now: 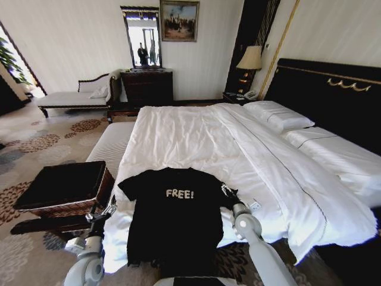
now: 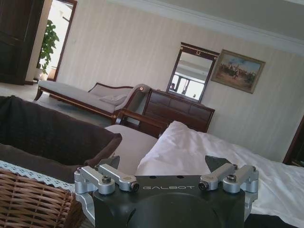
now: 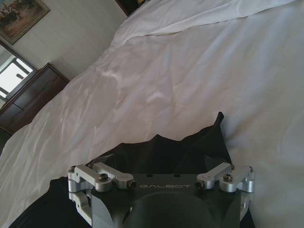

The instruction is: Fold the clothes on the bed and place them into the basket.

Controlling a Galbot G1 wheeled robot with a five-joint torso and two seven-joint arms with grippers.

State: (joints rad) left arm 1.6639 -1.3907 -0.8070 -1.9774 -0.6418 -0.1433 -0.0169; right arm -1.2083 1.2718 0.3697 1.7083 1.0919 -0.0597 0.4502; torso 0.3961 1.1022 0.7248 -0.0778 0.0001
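A: Looking at the black T-shirt (image 1: 175,223), it lies flat, chest up, on the near edge of the bed (image 1: 196,140), its hem hanging over toward the robot and both sleeves spread.

B: And the claws?

A: The left gripper (image 1: 109,210) hovers just beside the left sleeve, between the shirt and the basket (image 1: 62,189). In its wrist view the fingers (image 2: 112,163) stand spread with nothing between them. The right gripper (image 1: 228,192) sits at the right sleeve; its wrist view has the sleeve's dark cloth right under the spread jaws, pinching nothing yet.

B: So the step in hand?

A: I judge it a right-handed pinch on the right sleeve to start a fold. To do it well, the right claw should bite only shirt fabric, not the white duvet (image 1: 262,173) beneath, since that is soft and would lift too.

B: Risks?

A: An uneven grip would skew the fold. The basket stands on a dark bench near the left arm, so a careless swing could knock it.
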